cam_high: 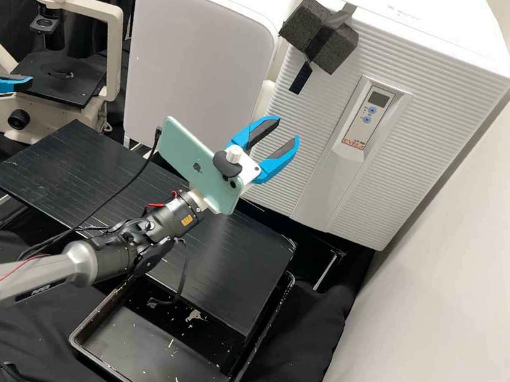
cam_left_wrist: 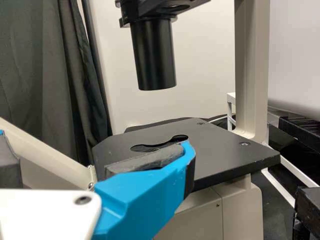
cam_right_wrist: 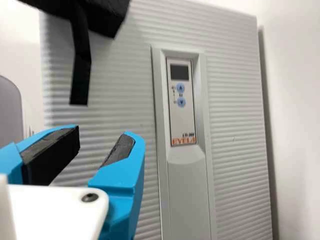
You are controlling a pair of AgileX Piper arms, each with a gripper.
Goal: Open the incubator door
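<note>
While the incubator (cam_high: 431, 107) stands shut, left tool (cam_high: 4, 62) open, right tool (cam_high: 286, 132) open, black tray (cam_high: 140, 355) (pale flecks (cam_high: 193, 316) inside)

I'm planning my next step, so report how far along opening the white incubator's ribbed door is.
Done: no opening yet; the white, ribbed incubator door looks closed. In hand: the blue-fingered right gripper is open and empty, pointing towards the door without visible contact. Still to do: probably grip the black strap on the dark grey foam block, then pull the door open.
</note>
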